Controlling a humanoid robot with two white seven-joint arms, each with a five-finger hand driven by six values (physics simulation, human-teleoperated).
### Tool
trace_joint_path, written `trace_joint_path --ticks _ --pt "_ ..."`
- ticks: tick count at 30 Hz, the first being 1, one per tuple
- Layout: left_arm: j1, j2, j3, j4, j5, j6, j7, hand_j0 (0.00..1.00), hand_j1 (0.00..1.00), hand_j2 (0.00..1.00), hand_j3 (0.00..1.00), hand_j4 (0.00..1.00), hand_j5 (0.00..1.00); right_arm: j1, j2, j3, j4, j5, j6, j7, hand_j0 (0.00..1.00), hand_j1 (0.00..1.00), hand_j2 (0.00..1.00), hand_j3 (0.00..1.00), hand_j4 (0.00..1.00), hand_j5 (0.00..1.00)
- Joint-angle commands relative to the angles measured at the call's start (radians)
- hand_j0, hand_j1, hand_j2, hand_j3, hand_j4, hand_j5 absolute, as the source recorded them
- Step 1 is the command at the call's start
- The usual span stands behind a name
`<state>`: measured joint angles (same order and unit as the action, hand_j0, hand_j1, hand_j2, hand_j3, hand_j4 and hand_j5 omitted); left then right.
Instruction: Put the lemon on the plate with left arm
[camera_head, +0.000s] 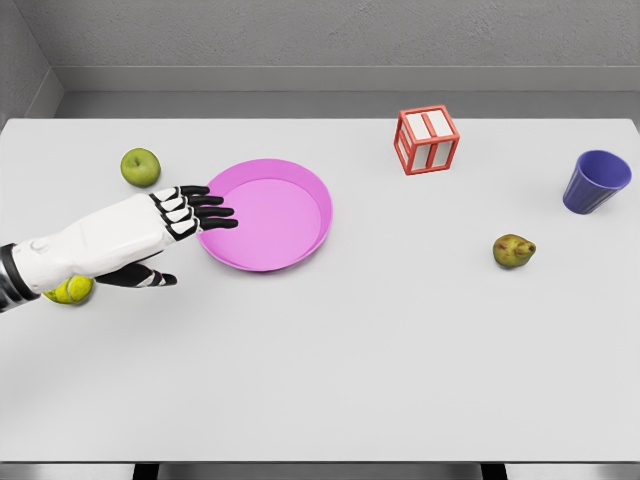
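Head view: left hand (165, 235) hovers with fingers spread, holding nothing, over the lemon (70, 290) left of the plate (265, 214). Light, firm, rounded, probably rolls: cup its middle.

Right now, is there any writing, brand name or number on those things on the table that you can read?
None. The red-and-white box, pink plate, purple cup, green apple, pear and lemon all show plain surfaces, and so does the left hand.
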<state>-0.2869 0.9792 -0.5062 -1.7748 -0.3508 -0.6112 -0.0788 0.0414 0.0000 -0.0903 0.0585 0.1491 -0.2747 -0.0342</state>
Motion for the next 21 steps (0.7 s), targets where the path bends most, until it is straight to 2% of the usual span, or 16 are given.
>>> trace_joint_path --ticks 1,5,7,12,18,21 --pt "0.0 0.001 0.002 0.0 0.007 0.0 0.001 1.0 1.0 1.0 1.0 1.0 1.0 0.0 0.0 0.0 0.001 0.0 0.0 -0.001 1.0 1.0 1.0 1.0 1.0 1.0" --pt "-0.002 0.016 0.006 0.005 0.006 0.0 0.001 1.0 1.0 1.0 1.0 1.0 1.0 0.002 0.0 0.0 0.003 0.0 0.0 -0.001 1.0 1.0 1.0 1.0 1.0 1.0" --pt "-0.009 0.045 0.008 0.034 0.004 0.0 -0.001 1.0 1.0 1.0 1.0 1.0 1.0 0.002 0.0 0.0 0.003 0.0 0.0 0.0 1.0 1.0 1.0 1.0 1.0 1.0" --pt "-0.005 0.145 0.005 0.037 -0.007 0.0 -0.004 1.0 1.0 1.0 1.0 1.0 1.0 0.002 0.0 0.0 0.003 0.0 0.0 -0.001 1.0 1.0 1.0 1.0 1.0 1.0" --pt "-0.046 0.164 0.008 0.067 -0.166 0.0 -0.004 1.0 1.0 1.0 1.0 1.0 1.0 0.002 0.0 0.0 0.003 0.0 0.0 0.0 1.0 1.0 1.0 1.0 1.0 1.0" --pt "-0.081 0.162 0.017 0.135 -0.171 0.0 -0.004 1.0 1.0 1.0 1.0 1.0 1.0 0.002 0.0 0.0 0.003 0.0 0.0 -0.001 1.0 1.0 1.0 1.0 1.0 1.0"
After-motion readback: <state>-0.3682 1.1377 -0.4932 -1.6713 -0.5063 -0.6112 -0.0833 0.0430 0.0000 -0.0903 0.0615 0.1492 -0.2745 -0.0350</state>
